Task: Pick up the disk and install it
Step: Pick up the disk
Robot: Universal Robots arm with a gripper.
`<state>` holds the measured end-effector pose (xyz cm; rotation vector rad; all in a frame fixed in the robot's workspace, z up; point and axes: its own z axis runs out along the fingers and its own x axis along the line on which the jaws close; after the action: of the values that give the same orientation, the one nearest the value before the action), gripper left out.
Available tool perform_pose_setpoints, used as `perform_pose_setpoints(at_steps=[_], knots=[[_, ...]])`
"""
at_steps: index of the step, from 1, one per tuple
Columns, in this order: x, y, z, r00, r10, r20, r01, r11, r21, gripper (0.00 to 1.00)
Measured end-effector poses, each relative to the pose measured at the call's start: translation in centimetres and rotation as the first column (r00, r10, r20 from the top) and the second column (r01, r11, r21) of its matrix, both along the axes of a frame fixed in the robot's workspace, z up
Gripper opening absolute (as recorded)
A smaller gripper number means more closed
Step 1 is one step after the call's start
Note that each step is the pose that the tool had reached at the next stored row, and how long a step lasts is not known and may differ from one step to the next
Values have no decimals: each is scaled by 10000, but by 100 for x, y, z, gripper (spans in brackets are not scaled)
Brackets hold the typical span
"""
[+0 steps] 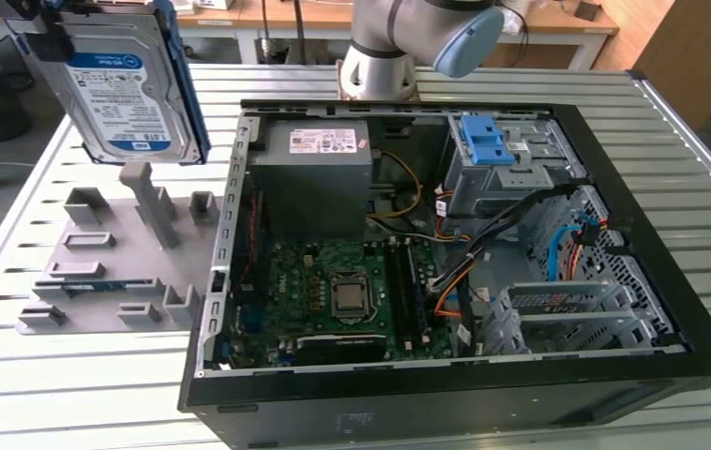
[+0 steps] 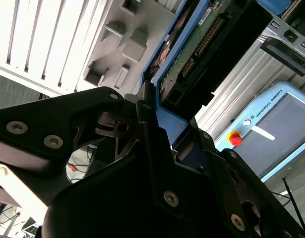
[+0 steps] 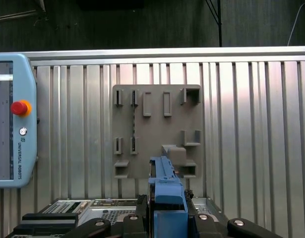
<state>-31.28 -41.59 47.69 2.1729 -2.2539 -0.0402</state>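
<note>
The disk point(image 1: 124, 84), a silver-grey hard drive with a white-and-blue label in a blue carrier, hangs upright in the air above the grey fixture plate point(image 1: 93, 272), at the exterior view's left. My gripper point(image 1: 81, 11) is shut on its upper end. The second wrist view shows the disk's green circuit board point(image 2: 192, 54) and blue carrier rail between the black fingers point(image 2: 147, 129). In the first wrist view the carrier's blue edge point(image 3: 167, 188) sits clamped in the gripper point(image 3: 167, 210), with the fixture plate point(image 3: 157, 129) beyond it.
The open computer case point(image 1: 456, 394) lies on the slatted metal table, to the exterior view's right of the plate. Inside are a grey power supply box point(image 1: 311, 178), a drive bay with blue latch tabs point(image 1: 496, 141) and loose cables. A teach pendant point(image 3: 8, 119) lies on the table.
</note>
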Motion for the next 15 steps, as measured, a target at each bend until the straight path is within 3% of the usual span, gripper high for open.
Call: perform_pose_setpoints(at_steps=[15], knots=[[37,-2,-1,10000,0,-1,0,10000,0,36]])
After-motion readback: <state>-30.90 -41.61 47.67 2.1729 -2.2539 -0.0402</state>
